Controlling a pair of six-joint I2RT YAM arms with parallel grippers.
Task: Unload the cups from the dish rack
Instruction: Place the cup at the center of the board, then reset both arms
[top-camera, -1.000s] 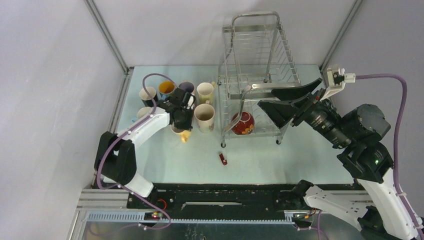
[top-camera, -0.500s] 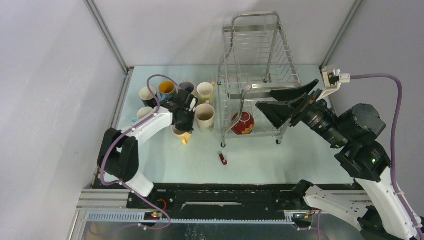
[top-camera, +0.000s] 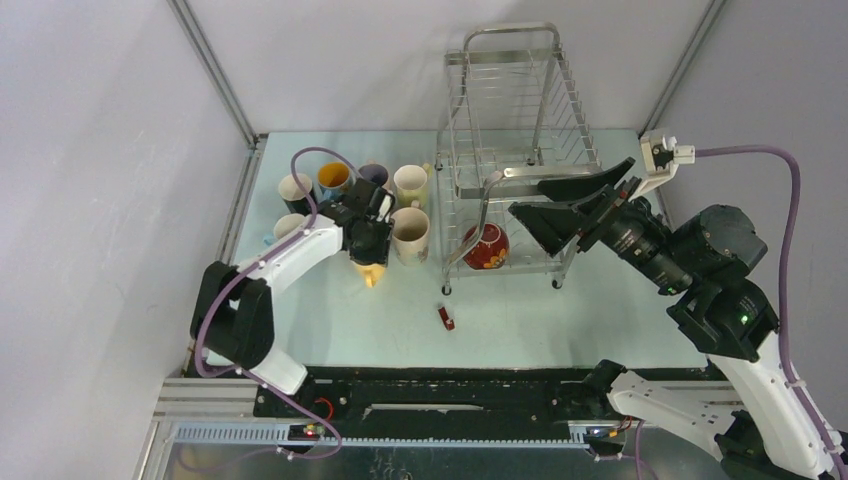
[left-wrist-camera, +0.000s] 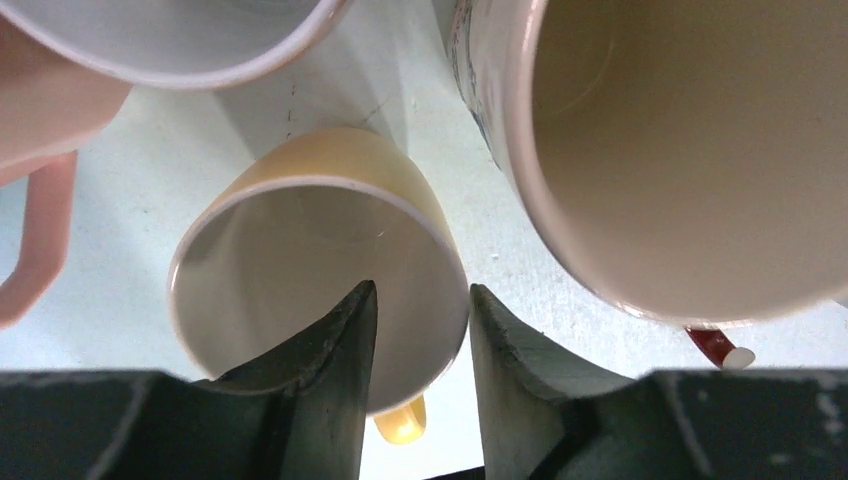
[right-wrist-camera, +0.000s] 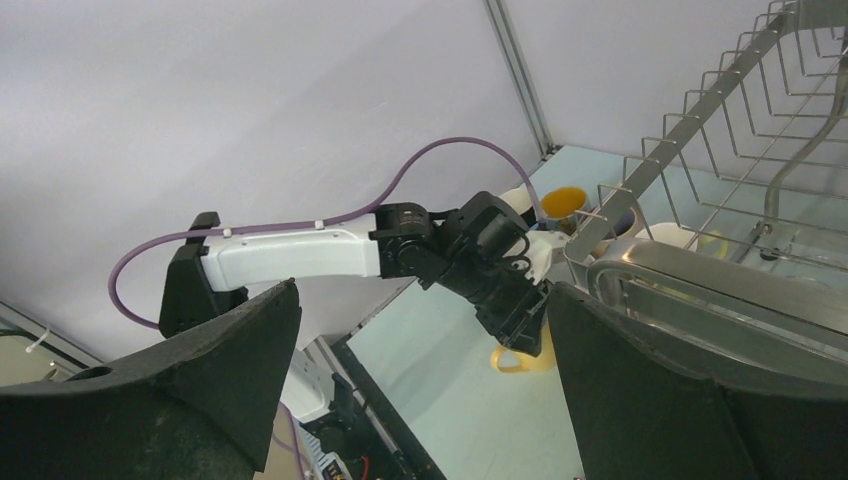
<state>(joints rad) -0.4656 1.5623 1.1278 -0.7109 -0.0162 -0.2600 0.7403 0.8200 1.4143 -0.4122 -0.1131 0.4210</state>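
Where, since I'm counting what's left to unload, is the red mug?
In the top view, the red patterned mug sits in the lower tier of the dish rack, near its front-left corner, right of the cream mug.

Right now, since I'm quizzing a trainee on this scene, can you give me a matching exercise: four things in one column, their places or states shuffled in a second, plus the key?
Column 1
1. yellow cup
2. red cup
3. red fragment
4. right gripper

Column 2
A. inside the rack
B. open, reaching at the rack from the right
C. on the table, in front of the rack
D. one finger of the left gripper inside it

Pairs: 1-D, 2-A, 3-C, 4-B
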